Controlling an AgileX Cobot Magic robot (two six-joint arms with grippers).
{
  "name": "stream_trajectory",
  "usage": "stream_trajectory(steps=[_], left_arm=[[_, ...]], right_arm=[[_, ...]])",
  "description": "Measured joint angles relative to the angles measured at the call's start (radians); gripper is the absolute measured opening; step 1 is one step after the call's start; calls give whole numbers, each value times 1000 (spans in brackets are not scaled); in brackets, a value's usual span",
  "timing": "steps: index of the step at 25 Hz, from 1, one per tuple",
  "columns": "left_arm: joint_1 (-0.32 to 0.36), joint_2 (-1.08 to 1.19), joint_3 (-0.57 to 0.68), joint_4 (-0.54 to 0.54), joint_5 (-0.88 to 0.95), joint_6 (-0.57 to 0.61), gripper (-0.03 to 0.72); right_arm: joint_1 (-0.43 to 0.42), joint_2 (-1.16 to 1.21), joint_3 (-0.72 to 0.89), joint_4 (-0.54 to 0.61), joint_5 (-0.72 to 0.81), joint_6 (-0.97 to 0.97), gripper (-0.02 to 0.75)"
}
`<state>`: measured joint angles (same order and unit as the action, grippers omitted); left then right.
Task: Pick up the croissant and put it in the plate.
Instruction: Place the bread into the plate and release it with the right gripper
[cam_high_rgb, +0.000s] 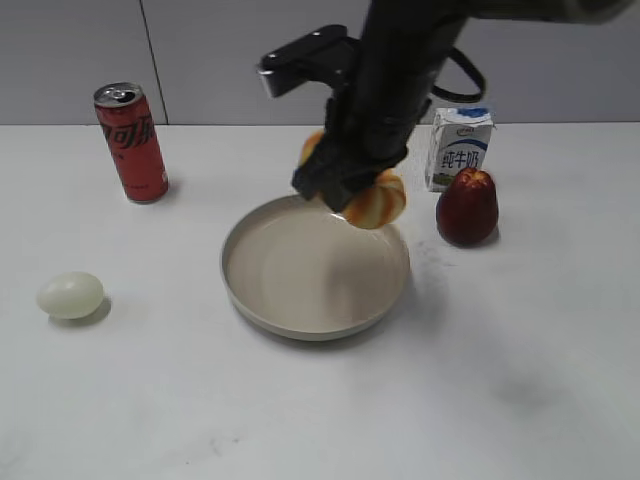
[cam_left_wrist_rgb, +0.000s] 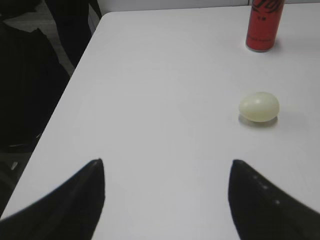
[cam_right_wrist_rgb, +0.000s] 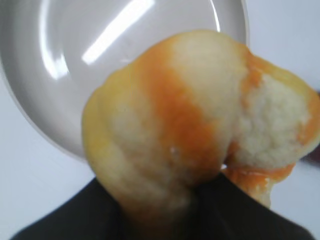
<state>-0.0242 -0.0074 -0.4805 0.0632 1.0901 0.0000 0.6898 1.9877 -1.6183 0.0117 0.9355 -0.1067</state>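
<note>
Table (cam_high_rgb: 520, 400), white and wide, carries everything you see. Your plate (cam_high_rgb: 247, 305) sits mid-table, its bowl bare. Above its far rim your right gripper (cam_high_rgb: 345, 195) hangs, clamped on the croissant (cam_high_rgb: 378, 200), which is clear of the table and pokes out orange-and-cream on both sides of the dark fingers. Your right wrist view has the croissant (cam_right_wrist_rgb: 175, 130) filling the frame with the plate (cam_right_wrist_rgb: 30, 95) beneath. Behind, you have a red can (cam_high_rgb: 132, 143), a milk carton (cam_high_rgb: 458, 148) and a dark red fruit (cam_high_rgb: 466, 207) just before it. An egg (cam_high_rgb: 70, 295) lies far left. Your left gripper (cam_left_wrist_rgb: 167, 197) hovers spread apart, holding nothing.
</note>
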Motion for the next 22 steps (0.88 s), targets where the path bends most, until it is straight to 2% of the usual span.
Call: stream_trajectory(steps=[6, 13, 15, 19, 22], left_arm=[[0, 0, 0, 0, 0, 0, 586], [0, 0, 0, 0, 0, 0, 586], [0, 0, 0, 0, 0, 0, 586], [0, 0, 0, 0, 0, 0, 586], [0, 0, 0, 0, 0, 0, 586]], right_arm=[[10, 190, -185, 13, 47, 0, 213], [10, 314, -221, 122, 70, -89, 221], [10, 328, -222, 128, 67, -98, 307], [10, 334, -225, 106, 55, -107, 542], [10, 334, -230, 103, 50, -107, 619]])
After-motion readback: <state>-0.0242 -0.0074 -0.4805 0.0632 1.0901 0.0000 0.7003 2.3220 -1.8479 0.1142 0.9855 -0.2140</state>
